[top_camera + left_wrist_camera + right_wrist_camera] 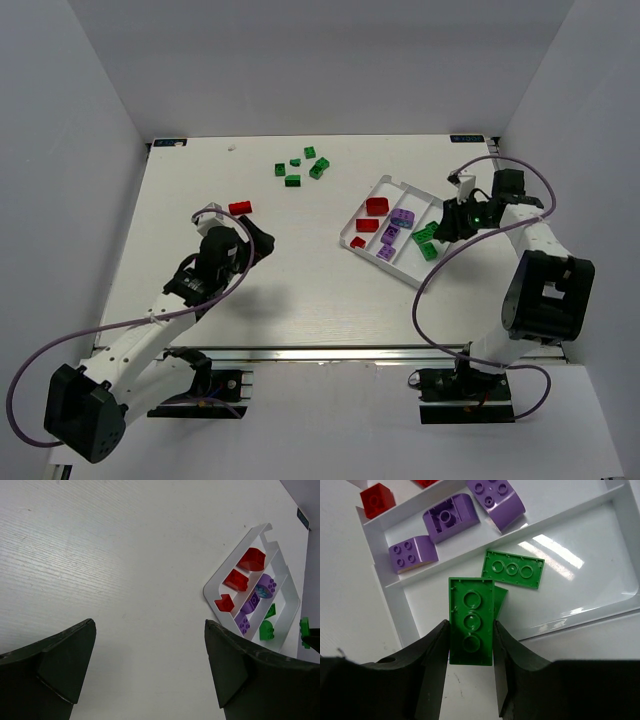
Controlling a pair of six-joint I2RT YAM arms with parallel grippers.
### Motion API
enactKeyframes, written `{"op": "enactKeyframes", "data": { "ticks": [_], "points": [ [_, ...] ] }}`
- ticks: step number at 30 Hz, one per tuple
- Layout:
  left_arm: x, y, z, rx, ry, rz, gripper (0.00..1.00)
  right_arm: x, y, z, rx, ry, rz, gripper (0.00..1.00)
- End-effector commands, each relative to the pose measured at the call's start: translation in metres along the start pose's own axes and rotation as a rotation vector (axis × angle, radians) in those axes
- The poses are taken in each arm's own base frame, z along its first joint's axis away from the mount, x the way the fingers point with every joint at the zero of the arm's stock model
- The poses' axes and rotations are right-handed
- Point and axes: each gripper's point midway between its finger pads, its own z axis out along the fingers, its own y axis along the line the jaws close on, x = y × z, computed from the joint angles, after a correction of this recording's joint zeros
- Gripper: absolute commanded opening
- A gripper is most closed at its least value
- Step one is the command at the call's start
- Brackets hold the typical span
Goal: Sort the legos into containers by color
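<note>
We note right jaws clamped on green brick (471,621), one pad on each long side, hollow underside toward wrist camera. Brick juts past tips over end of tray's (590,565) outer compartment, above second green brick (513,570) lying there. Tray near worktop's (200,170) right edge. Left jaws wide, nothing between; red brick (240,208) nearby, outside them.

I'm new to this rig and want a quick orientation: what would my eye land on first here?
The right fingers pinch a green brick at the edge of the tray, whose rows hold sorted bricks in red, purple and green. On the table, a cluster of green bricks lies loose at the far side, and one red brick sits near the wide-open left fingers.
</note>
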Motion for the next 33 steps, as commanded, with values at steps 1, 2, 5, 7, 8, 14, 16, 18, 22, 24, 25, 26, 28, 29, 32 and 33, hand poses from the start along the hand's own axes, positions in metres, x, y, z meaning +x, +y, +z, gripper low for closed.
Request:
{"op": "enactKeyframes", "data": {
  "ticks": [1, 2, 5, 7, 8, 14, 16, 18, 22, 24, 25, 26, 28, 29, 32, 33],
  "points": [
    [-0.006, -0.007, 0.000, 0.024, -0.012, 0.005, 0.98, -0.006, -0.014, 0.007, 0.024, -0.010, 0.020, 0.08],
    [-0.007, -0.008, 0.000, 0.024, -0.014, 0.006, 0.98, -0.003, -0.017, 0.011, 0.023, -0.001, 0.033, 0.10],
    [-0.008, -0.007, 0.000, 0.019, -0.018, 0.007, 0.98, -0.003, -0.025, 0.018, 0.035, 0.011, 0.053, 0.17],
    [-0.008, -0.007, 0.000, 0.016, -0.018, 0.007, 0.98, -0.004, -0.029, 0.020, 0.042, 0.012, 0.056, 0.24],
    [-0.008, -0.007, 0.000, 0.016, -0.016, 0.006, 0.98, -0.002, -0.031, 0.023, 0.039, 0.020, 0.064, 0.28],
    [-0.014, -0.008, 0.001, -0.002, -0.024, 0.023, 0.98, -0.006, -0.038, 0.026, 0.044, 0.019, 0.062, 0.47],
    [-0.015, -0.006, 0.002, -0.020, -0.019, 0.049, 0.98, -0.008, -0.038, 0.025, 0.043, 0.015, 0.053, 0.51],
    [-0.019, -0.007, 0.004, -0.041, -0.012, 0.080, 0.98, -0.014, -0.038, 0.022, 0.049, 0.005, 0.040, 0.61],
    [-0.031, -0.010, 0.011, -0.086, 0.009, 0.120, 0.98, -0.024, -0.036, 0.015, 0.053, -0.017, -0.002, 0.65],
    [-0.040, -0.011, 0.018, -0.111, 0.023, 0.133, 0.98, -0.033, -0.033, 0.007, 0.056, -0.040, -0.031, 0.66],
    [-0.043, -0.012, 0.020, -0.120, 0.027, 0.136, 0.98, -0.037, -0.031, 0.004, 0.057, -0.050, -0.046, 0.69],
    [-0.047, -0.012, 0.024, -0.130, 0.032, 0.140, 0.98, -0.042, -0.030, 0.000, 0.058, -0.065, -0.068, 0.73],
    [-0.057, -0.009, 0.034, -0.169, 0.047, 0.150, 0.98, -0.056, -0.026, -0.014, 0.095, -0.112, -0.134, 0.89],
    [-0.059, -0.006, 0.036, -0.193, 0.060, 0.157, 0.98, -0.070, -0.032, -0.019, 0.141, -0.167, -0.210, 0.89],
    [-0.073, 0.002, 0.053, -0.255, 0.091, 0.191, 0.98, -0.076, -0.026, -0.036, 0.239, -0.266, -0.315, 0.89],
    [-0.078, 0.007, 0.058, -0.279, 0.101, 0.209, 0.98, -0.093, -0.030, -0.044, 0.297, -0.352, -0.322, 0.89]
  ]
}}
